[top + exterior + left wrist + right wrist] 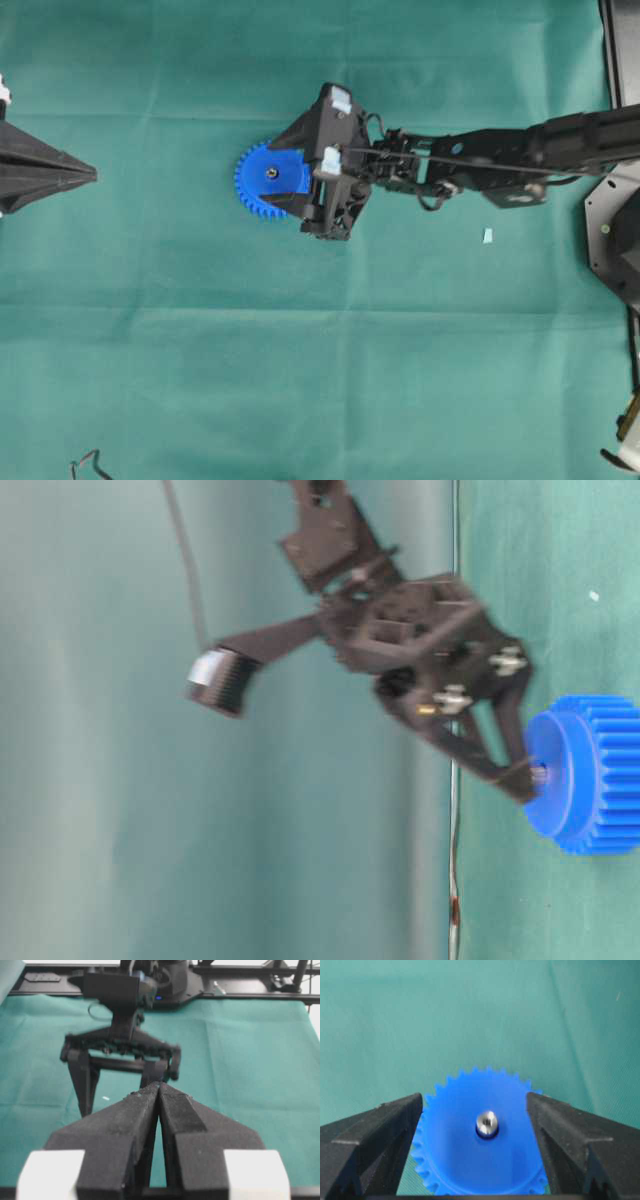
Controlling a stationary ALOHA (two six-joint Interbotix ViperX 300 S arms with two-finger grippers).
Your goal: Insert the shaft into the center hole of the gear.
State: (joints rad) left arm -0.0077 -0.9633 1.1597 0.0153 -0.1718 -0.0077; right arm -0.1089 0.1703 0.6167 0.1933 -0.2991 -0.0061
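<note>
The blue gear (252, 180) lies flat on the green cloth. The silvery shaft (487, 1122) stands in its center hole (487, 1133), its top just above the hub, also visible from the side as the shaft (540, 774) on the gear (590, 775). My right gripper (475, 1097) hovers over the gear, open, its black fingers wide on either side of the shaft and touching nothing. From overhead the right gripper (266, 177) straddles the hub. My left gripper (88, 174) waits at the left edge, shut and empty; its own view shows the left gripper (159, 1086) with tips pressed together.
A small pale blue scrap (487, 236) lies on the cloth below the right arm. A thin wire (85, 463) curls at the bottom left corner. Black frame parts (620, 50) line the right edge.
</note>
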